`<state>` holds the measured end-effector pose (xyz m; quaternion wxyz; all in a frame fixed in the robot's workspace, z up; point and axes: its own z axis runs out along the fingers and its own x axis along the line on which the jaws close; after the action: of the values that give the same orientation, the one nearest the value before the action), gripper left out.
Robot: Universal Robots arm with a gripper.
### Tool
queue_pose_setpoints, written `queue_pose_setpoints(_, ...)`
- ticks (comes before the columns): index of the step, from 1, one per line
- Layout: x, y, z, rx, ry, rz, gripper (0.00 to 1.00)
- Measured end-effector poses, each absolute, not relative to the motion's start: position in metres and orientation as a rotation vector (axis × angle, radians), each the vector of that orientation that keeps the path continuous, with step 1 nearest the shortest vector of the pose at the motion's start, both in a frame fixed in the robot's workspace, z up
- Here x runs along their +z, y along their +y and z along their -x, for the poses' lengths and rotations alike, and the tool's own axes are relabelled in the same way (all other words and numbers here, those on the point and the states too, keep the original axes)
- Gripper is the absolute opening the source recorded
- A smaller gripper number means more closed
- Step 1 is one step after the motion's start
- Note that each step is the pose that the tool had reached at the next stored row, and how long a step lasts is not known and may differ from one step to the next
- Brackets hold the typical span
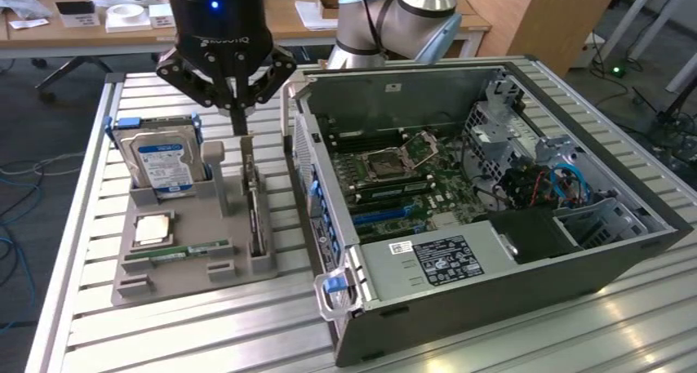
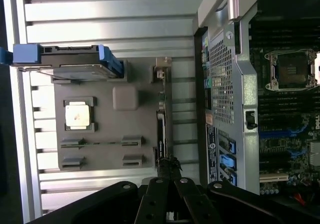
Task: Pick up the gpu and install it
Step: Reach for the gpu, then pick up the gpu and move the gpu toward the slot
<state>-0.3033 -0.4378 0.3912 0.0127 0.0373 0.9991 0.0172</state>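
The gpu (image 1: pixel 254 206) is a thin dark card standing on edge in a slot of the grey holder tray (image 1: pixel 185 267), its pale bracket at the far end. In the wrist view the gpu (image 2: pixel 162 119) appears edge on as a narrow strip along the holder tray (image 2: pixel 107 129). My gripper (image 1: pixel 240 128) hangs above the card with its fingers pressed together and nothing between them. Seen from the wrist, the gripper (image 2: pixel 168 165) lines up over one end of the card. The open computer case (image 1: pixel 490 185) lies to the exterior view's right, motherboard exposed.
The tray also holds a silver hard drive with a blue label (image 1: pixel 162 157), a CPU (image 1: pixel 153 228) and a green RAM stick (image 1: pixel 176 255). The case wall (image 1: pixel 316 193) stands close beside the card. A desk with clutter (image 1: pixel 120 14) lies behind.
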Motion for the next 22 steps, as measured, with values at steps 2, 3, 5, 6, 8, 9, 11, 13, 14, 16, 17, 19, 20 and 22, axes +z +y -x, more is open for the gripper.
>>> queue_pose_setpoints(2, 0.3911, -0.4411, 0.3034, 0.050, 3.114, -0.116, 0.10)
queue_pose_setpoints(3, 0.3911, -0.4427, 0.3034, 0.049, 3.114, -0.116, 0.10)
queue_pose_setpoints(5, 0.3912, -0.4452, 0.3034, 0.045, 3.114, -0.116, 0.10)
queue_pose_setpoints(6, 0.3912, -0.4461, 0.3034, 0.043, 3.114, -0.116, 0.10)
queue_pose_setpoints(8, 0.3912, -0.4467, 0.3035, 0.041, 3.113, -0.116, 0.10)
queue_pose_setpoints(9, 0.3911, -0.4467, 0.3042, 0.041, 3.113, -0.117, 0.10)
queue_pose_setpoints(11, 0.3908, -0.4468, 0.3080, 0.041, 3.113, -0.116, 0.10)
queue_pose_setpoints(13, 0.3906, -0.4468, 0.3097, 0.041, 3.113, -0.116, 0.10)
queue_pose_setpoints(14, 0.3906, -0.4468, 0.3097, 0.041, 3.113, -0.116, 0.10)
queue_pose_setpoints(16, 0.3906, -0.4468, 0.3097, 0.041, 3.113, -0.116, 0.10)
queue_pose_setpoints(17, 0.3906, -0.4468, 0.3097, 0.041, 3.114, -0.116, 0.10)
queue_pose_setpoints(19, 0.3906, -0.4468, 0.3098, 0.041, 3.114, -0.116, 0.10)
queue_pose_setpoints(20, 0.3906, -0.4468, 0.3098, 0.041, 3.114, -0.116, 0.10)
queue_pose_setpoints(22, 0.3906, -0.4468, 0.3098, 0.041, 3.113, -0.116, 0.10)
